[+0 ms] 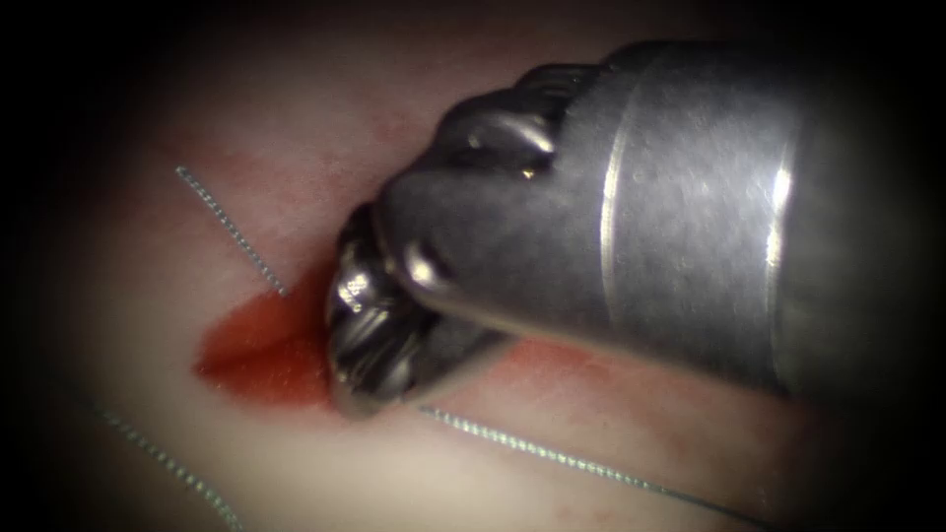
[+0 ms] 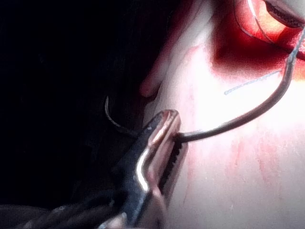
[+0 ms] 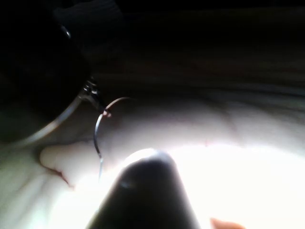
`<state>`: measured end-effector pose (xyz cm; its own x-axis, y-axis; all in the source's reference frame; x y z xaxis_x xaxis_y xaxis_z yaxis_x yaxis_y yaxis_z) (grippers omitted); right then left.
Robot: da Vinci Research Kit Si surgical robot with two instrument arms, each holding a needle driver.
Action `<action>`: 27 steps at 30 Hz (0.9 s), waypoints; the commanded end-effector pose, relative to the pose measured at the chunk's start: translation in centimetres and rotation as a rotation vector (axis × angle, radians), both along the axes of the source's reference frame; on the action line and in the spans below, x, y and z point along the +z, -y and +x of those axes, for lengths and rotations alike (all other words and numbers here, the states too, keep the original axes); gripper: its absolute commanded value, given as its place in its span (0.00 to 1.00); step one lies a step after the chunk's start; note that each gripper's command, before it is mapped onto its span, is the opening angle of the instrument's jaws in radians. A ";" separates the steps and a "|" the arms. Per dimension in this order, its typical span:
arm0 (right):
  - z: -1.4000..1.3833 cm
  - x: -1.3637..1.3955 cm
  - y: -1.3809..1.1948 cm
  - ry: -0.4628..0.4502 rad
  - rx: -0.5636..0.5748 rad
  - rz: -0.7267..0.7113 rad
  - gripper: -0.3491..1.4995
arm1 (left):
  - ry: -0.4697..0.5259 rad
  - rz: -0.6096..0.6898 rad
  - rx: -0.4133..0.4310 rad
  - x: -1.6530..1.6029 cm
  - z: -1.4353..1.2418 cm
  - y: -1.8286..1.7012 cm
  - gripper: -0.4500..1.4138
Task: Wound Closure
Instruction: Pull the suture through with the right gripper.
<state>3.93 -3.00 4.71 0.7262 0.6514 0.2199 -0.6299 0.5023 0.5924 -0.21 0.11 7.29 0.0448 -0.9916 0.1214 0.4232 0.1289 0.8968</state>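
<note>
Here, the left tool (image 2: 167,138) is clenched on the needle (image 2: 248,113), gripping its curve partway along, nearer one end. A short piece sticks out of the jaws on one side; the long arc sweeps away over the tissue (image 2: 228,181) toward the red fluid (image 2: 238,50) at the cut. Whether the far end sits in the tissue cannot be told. In the endoscope view the right tool (image 1: 379,335) hangs over the cut, its tip just beside the fluid; its grip state cannot be told. Thread (image 1: 232,232) lies left of the cut, more trailing right. The left arm is nearer the needle.
</note>
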 end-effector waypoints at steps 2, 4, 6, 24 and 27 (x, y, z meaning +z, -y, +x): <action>0.14 -0.04 -0.09 -0.009 0.003 0.005 0.19 | 0.000 -0.007 -0.002 -0.04 -0.02 -0.12 0.00; 0.15 -0.03 -0.07 -0.014 -0.001 0.014 0.04 | 0.000 -0.007 -0.002 -0.04 -0.02 -0.12 0.00; 0.15 -0.02 -0.06 -0.010 -0.005 0.017 0.00 | 0.000 -0.007 -0.002 -0.04 -0.02 -0.12 0.00; -1.08 -0.30 0.15 0.061 -0.018 0.122 0.00 | -0.004 -0.007 -0.004 -0.04 -0.05 -0.11 0.00; -1.49 -0.34 0.28 0.089 0.000 0.103 0.00 | -0.005 -0.007 -0.005 -0.04 -0.06 -0.11 0.00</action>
